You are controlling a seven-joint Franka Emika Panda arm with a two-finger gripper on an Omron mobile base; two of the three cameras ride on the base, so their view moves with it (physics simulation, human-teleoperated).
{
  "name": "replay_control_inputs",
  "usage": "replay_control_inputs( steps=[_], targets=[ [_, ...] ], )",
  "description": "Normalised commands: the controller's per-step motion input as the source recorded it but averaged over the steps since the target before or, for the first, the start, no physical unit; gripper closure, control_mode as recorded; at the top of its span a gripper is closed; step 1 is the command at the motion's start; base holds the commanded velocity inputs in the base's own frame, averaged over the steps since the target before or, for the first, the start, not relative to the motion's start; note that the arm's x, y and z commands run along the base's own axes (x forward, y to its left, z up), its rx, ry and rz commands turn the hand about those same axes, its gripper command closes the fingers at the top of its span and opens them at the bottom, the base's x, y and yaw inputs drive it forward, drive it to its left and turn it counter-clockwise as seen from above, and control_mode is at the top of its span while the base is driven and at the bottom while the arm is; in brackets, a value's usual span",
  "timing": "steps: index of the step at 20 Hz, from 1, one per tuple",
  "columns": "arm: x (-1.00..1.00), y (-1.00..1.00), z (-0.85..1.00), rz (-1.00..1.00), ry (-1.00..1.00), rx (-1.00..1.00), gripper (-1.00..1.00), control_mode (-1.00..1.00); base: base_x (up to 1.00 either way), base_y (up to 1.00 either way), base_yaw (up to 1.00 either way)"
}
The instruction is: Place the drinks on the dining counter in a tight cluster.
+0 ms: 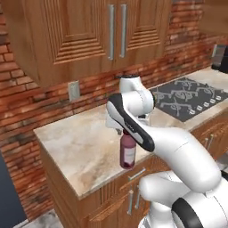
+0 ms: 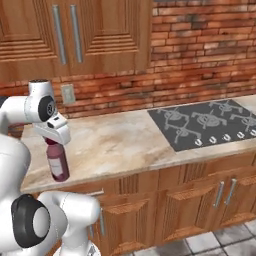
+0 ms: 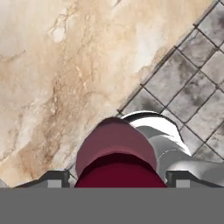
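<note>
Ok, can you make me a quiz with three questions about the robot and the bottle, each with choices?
1. Where does the juice bottle stand?
A. on the stove
B. near the front edge of the marble counter
C. on the floor

2. What colour is the bottle's cap?
A. maroon
B. blue
C. yellow

3. How is the gripper right now?
A. shut far from the bottle
B. lying on the stove
C. closed on the cap, one fingertip on each side

Answers: 1 B, both base views show it upright by the counter's front edge, left of the stove. 2 A, the hand view looks down on a maroon cap. 3 C, the hand view shows the dark fingertips closed in on either side of the cap.
</note>
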Motion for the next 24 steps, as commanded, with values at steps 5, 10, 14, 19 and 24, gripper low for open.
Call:
replay_control_inputs(
  steps=[5,10,14,19,24],
  targets=[
    [0.00,0.00,0.00,0.00,0.00,0.00,1.00,1.00,0.00,0.11,-0.87],
    [0.00,0.00,0.00,0.00,0.00,0.00,1.00,1.00,0.00,0.08,-0.91],
    [0.00,0.00,0.00,0.00,0.00,0.00,1.00,1.00,0.00,0.05,-0.94],
    [0.00,0.00,0.00,0.00,0.00,0.00,1.00,1.00,0.00,0.04,-0.95],
    [0.00,0.00,0.00,0.00,0.00,0.00,1.00,1.00,0.01,0.07,-0.93]
  ],
)
